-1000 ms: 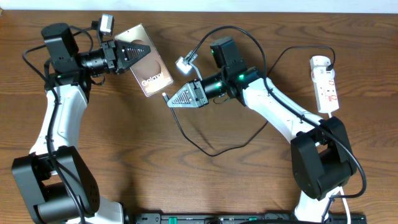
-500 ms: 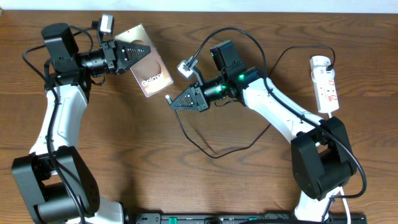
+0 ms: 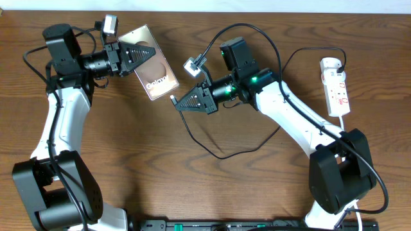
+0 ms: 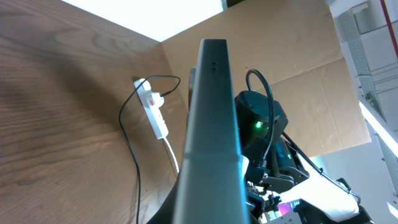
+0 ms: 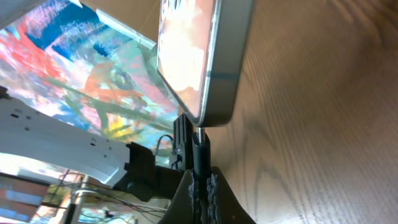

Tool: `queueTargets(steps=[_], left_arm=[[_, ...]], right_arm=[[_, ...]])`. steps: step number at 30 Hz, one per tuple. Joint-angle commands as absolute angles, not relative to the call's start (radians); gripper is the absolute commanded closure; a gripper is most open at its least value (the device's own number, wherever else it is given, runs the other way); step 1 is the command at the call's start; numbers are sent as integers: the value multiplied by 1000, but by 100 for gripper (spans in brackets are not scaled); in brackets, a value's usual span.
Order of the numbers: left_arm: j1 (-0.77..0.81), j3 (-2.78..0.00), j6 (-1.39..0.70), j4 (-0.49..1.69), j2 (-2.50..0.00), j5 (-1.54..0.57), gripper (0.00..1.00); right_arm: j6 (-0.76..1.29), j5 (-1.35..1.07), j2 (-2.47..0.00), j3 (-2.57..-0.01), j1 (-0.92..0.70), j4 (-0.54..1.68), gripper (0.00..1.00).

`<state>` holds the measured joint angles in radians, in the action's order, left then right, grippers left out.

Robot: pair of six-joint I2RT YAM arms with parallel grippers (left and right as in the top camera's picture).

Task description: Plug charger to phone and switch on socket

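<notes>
Reading white "Galaxy" lettering on the phone (image 3: 159,80) from overhead only, toward the far left of the table (image 3: 128,147). Clamping the left claw (image 3: 149,51) onto that phone, and showing it edge-on in the left wrist view. Pinching the right claw (image 3: 178,104) narrow around the charger (image 3: 221,158) tip, and meeting the phone's lower edge in the right wrist view. Seeing the socket (image 3: 336,86) lying far right, well apart, with red marks too small for reading.

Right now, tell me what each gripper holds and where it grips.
Left gripper holds the phone by the end opposite its charging edge. Right gripper pinches the charger just behind its plug tip.
</notes>
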<state>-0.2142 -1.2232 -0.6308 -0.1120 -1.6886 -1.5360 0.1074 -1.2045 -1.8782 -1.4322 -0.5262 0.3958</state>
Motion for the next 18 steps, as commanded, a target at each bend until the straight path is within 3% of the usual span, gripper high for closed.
queueTargets(steps=[1,18], left_arm=[[-216,-1227,-621,-117,-1680,-1571,93],[-216,-1227,-621,-117,-1680,-1571,93]], right_arm=[[142,-1254,-1856,-1446,-532,392,99],[192,-1320,-1856,-1446,-532,355,99]])
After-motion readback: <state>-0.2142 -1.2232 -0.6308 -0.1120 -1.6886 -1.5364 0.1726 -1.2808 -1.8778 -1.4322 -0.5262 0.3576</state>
